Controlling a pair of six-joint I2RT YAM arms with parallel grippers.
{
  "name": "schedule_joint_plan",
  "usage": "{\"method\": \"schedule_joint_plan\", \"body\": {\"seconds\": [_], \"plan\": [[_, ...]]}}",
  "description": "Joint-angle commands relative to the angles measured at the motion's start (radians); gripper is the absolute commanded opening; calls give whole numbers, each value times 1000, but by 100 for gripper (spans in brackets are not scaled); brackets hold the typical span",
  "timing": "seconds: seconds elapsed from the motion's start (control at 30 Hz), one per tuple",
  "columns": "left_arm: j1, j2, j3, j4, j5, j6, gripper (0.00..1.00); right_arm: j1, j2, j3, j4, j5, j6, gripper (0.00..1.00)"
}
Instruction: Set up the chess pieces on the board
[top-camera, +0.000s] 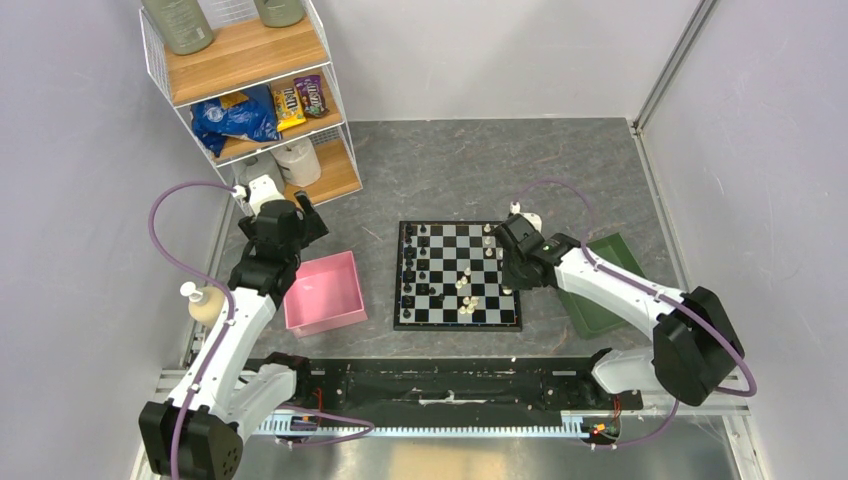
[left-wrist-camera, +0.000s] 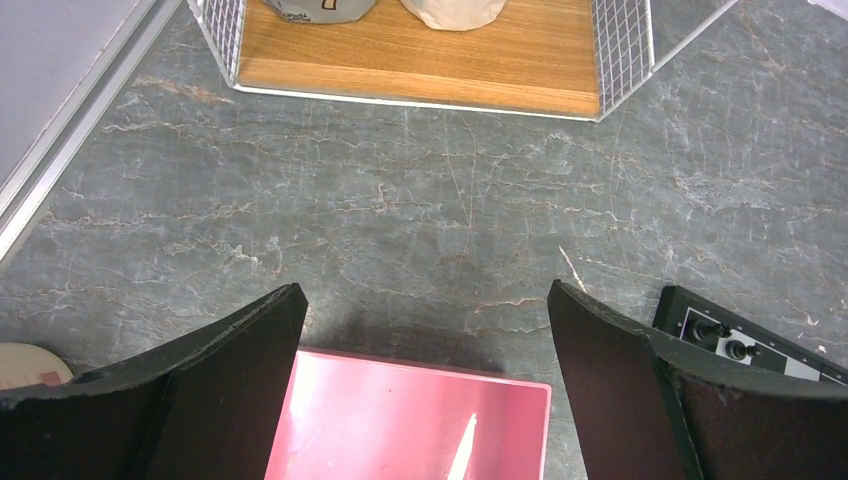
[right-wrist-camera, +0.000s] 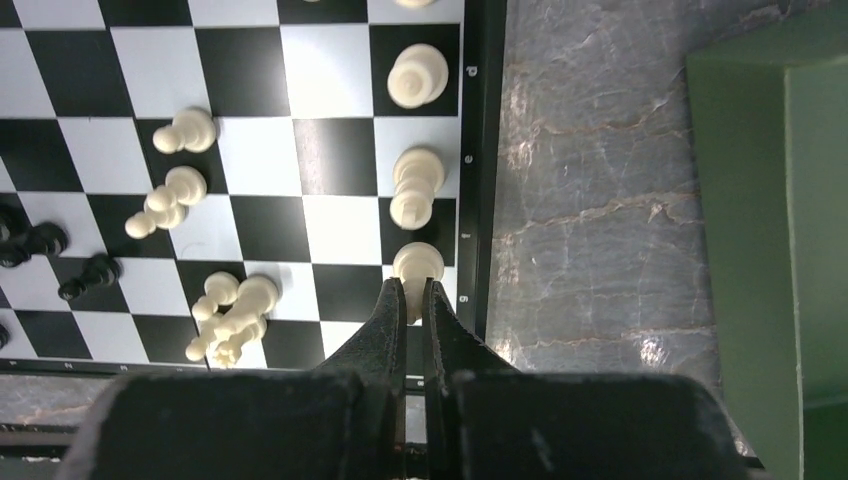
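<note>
step: a white piece (right-wrist-camera: 418, 262) is being set on the edge column of the board (right-wrist-camera: 340, 155), the side facing the green tray (right-wrist-camera: 770, 200); taken as a placement, not certain
right pincer (right-wrist-camera: 411, 295): fingers (right-wrist-camera: 385, 320) pressed together, clamped on the top of the white piece; nothing else is touched
piece pose: seen from above, looks upright; contact with the square cannot be told
how to do it well: the piece should be kept upright and centred in its square, and let go only once the base sits flat
clearance: another white piece (right-wrist-camera: 415, 185) stands just beside on the same column and should not be brushed; a straight-up exit is advised
left pincer (left-wrist-camera: 425, 292): fingers (left-wrist-camera: 230, 370) wide apart, nothing held, hung over the far rim of the pink tray (left-wrist-camera: 400, 420)
board position: mid-table, between the pink tray and the green tray
black pieces (top-camera: 410, 265): ranged along the side nearest the pink tray
loose white pieces (right-wrist-camera: 230, 320): several stand upright mid-board, not yet set
progress: judged partial
</note>
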Motion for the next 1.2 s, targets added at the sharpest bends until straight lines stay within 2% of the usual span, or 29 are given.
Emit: {"method": "schedule_joint_plan", "body": {"seconds": [0.0, 0.5, 1.0, 1.17], "plan": [[2, -2, -6, 45, 2, 13, 100, -24, 13, -3, 69, -5, -18, 4], [2, 10, 1, 49, 7, 12, 100, -31, 61, -17, 93, -14, -29, 7], [2, 27, 5, 57, 21, 9, 100, -31, -26, 25, 22, -32, -44, 35], [2, 23, 0, 57, 19, 10, 100, -25, -75, 45, -29, -67, -44, 40]]}}
